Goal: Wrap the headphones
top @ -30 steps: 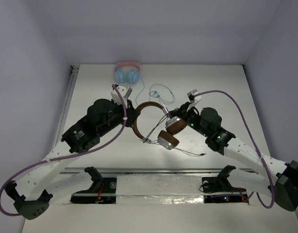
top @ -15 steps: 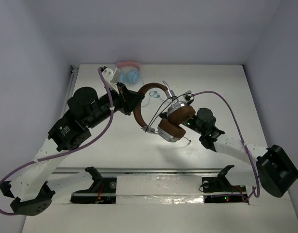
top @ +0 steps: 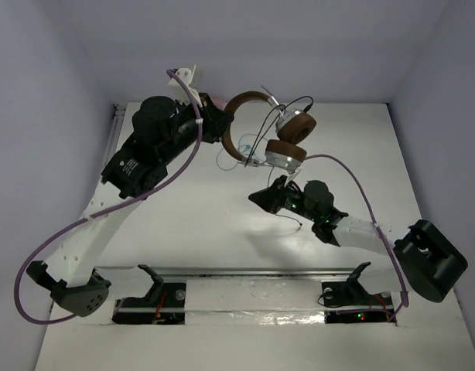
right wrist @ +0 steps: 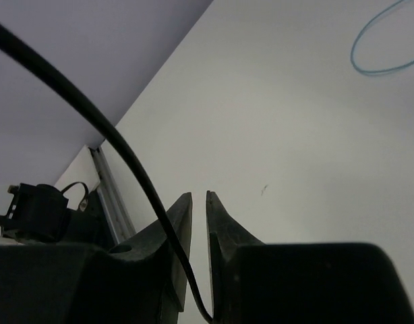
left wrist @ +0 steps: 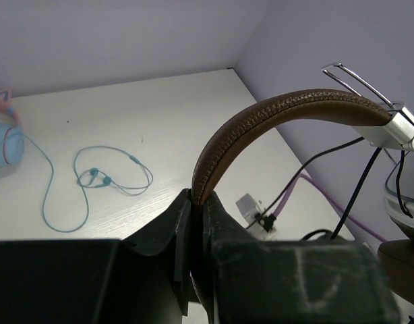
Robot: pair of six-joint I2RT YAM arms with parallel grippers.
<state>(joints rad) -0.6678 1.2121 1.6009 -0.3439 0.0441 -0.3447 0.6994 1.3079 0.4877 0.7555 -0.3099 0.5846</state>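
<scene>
- The left gripper [left wrist: 197, 200] is clamped tight on the middle of the brown headband [left wrist: 281, 111]. It holds the headphones [top: 286, 151] up off the table [top: 183, 232], near the back wall.
- The 2 ear cups hang free on the far side of the band, 1 above the other, with nothing under them.
- The right gripper [right wrist: 199, 202] sits low, below the cups, with its jaws narrowed to a slit. The thin dark cable [right wrist: 119, 145] runs down into that slit, so it seems to be pinched there.
- Risk: the cable is thin and smooth. A sideways pull could slide it out of the slit, and the loop would fall slack.
- Risk: a hard tug on the cable could twist the band in the left grip, or swing the hanging cups.
- Risk: the cable passes close to the bare wire slider above the cup and may catch on it while being wound.
- The other headphones [left wrist: 3, 142] and their blue cable [left wrist: 92, 179] lie on the table, below the work.
- No box, tray or other container is in view.
</scene>
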